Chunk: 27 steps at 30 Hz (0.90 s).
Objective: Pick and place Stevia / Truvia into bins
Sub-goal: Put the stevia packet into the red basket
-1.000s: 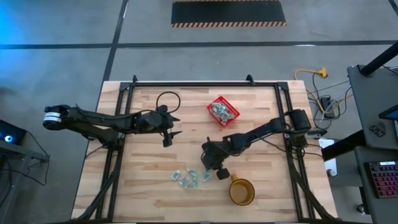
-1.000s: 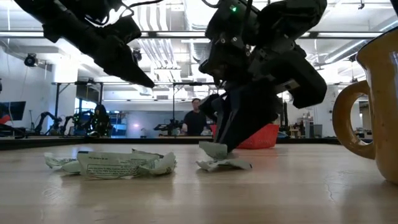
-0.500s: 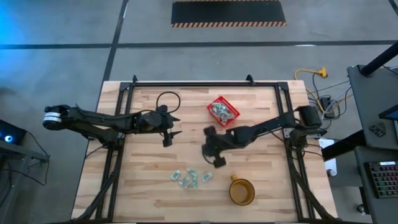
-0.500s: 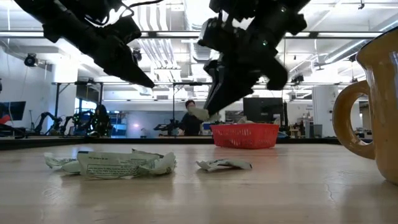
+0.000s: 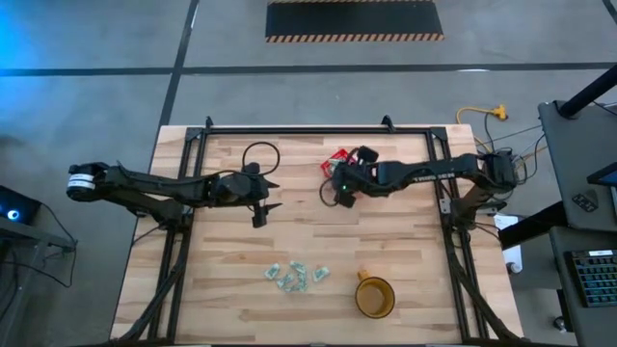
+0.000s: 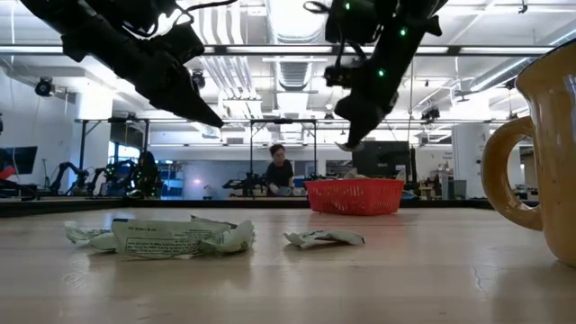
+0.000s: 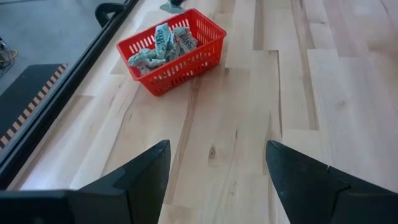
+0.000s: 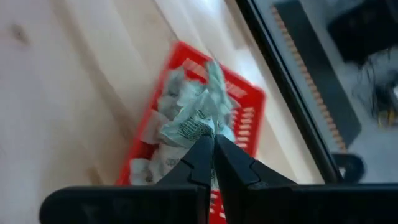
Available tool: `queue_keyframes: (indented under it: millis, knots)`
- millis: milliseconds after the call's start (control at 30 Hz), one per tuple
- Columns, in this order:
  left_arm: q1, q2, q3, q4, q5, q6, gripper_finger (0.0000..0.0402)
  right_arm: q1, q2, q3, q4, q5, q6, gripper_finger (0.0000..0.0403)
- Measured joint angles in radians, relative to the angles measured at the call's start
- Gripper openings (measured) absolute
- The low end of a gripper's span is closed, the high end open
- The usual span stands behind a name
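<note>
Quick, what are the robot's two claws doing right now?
Left gripper: jaws open, holding nothing.
Right gripper: jaws shut on a Stevia sachet over the red basket.

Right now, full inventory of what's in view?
Loose sachets: small cluster, pale green and white, near edge of table, left of mug.
Held sachet: one, crumpled, in the right pincer above the basket.
Red basket: one, far side of table, already holds sachets.
Mug: one, amber-brown, near edge.
Table: one, light wood.
Person: one, in the room behind.
Left pincer: open, hovering left of centre.
Right pincer: shut on the held sachet, over the basket.
</note>
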Motion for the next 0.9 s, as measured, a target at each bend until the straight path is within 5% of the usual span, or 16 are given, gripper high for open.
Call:
queue_keyframes:
  millis: [200,367,733,900]
  knots:
    - [0.0,0.0,0.0,-0.001,0.0,0.0,0.0247,-0.069,0.005,-0.026,0.006,-0.131,-0.002,0.0009]
    - [0.0,0.0,-0.001,-0.001,0.0,0.0,0.0247,-0.095,0.008,-0.055,0.009,-0.14,-0.012,0.0017]
    - [0.0,0.0,-0.006,-0.004,0.003,-0.001,0.0247,-0.099,0.005,-0.062,0.01,-0.183,-0.041,0.0135]
    - [-0.002,0.0,-0.009,-0.032,0.161,-0.003,0.0247,-0.074,-0.031,-0.062,0.012,-0.176,-0.093,0.0163]
